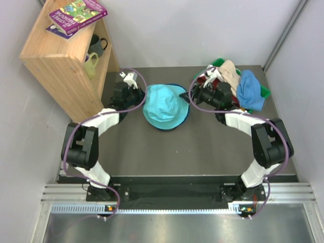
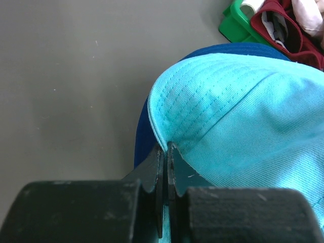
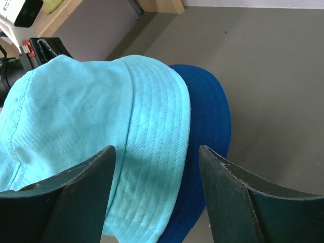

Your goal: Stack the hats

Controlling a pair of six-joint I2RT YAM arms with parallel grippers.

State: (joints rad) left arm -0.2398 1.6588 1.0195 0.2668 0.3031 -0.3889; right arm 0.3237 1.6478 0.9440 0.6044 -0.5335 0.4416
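Observation:
A teal hat lies over a dark blue hat in the middle of the table. My left gripper is shut on the teal hat's left brim, with teal cloth pinched between the jaws. The dark blue hat shows underneath. My right gripper is open at the stack's right side. Its fingers straddle the teal brim and the blue brim and are closing on them. More hats are piled at the back right: beige, blue and dark red.
The pile rests in a green tray by the right wall; the tray and a dark red hat also show in the left wrist view. A wooden shelf with books and mugs stands at the back left.

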